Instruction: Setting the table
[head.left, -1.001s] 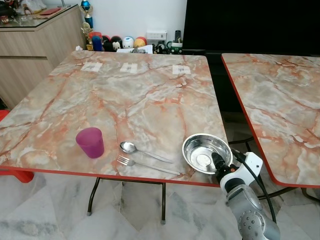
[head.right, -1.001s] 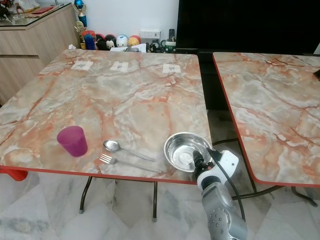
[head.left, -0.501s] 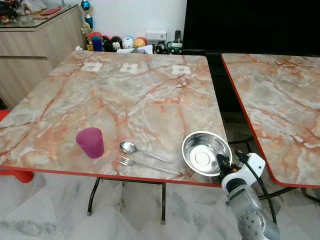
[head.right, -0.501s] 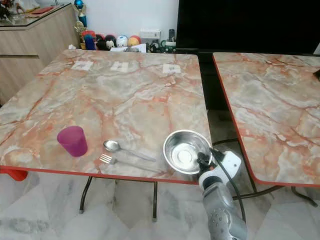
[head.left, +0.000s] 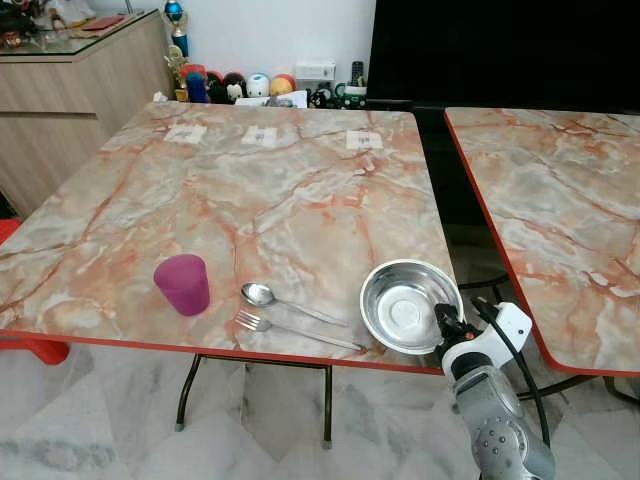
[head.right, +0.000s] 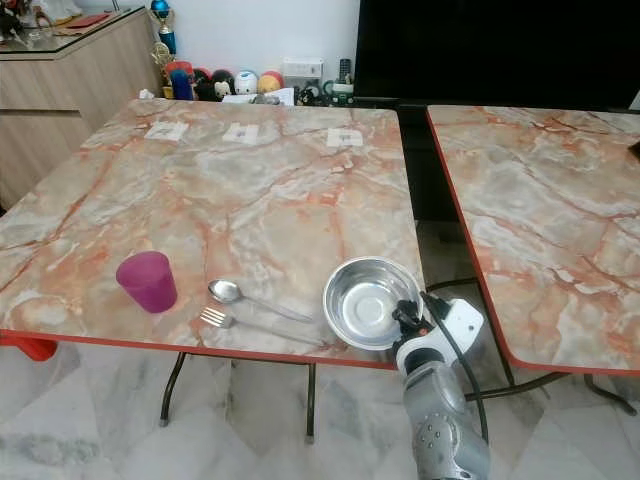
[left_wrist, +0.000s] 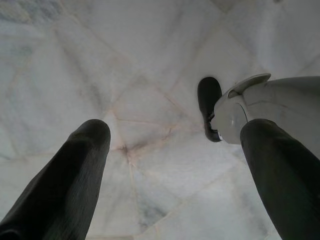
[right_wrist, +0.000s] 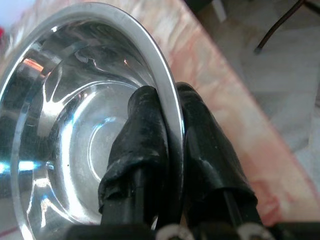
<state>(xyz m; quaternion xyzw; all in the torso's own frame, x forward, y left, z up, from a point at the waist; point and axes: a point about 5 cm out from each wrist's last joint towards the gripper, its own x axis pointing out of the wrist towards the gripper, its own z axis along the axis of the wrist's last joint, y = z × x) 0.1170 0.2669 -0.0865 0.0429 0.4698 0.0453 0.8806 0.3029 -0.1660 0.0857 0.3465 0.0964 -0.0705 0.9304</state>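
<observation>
Both head views look forward and down from just before the tabletop (head.left: 250, 190), sharing its near edge and the second table (head.right: 540, 200). The right wrist view sits very near the bowl (right_wrist: 90, 125) rim. The left wrist view faces the floor (left_wrist: 125, 65).

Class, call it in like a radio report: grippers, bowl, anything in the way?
Right gripper shut on steel bowl rim, near table edge. Left gripper open, idle over floor. Spoon and fork lie just left.

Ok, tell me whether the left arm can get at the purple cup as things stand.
Probably yes. The purple cup stands alone near the table's front-left edge, nothing around it. But the left gripper hangs low over the floor and must rise first.
</observation>
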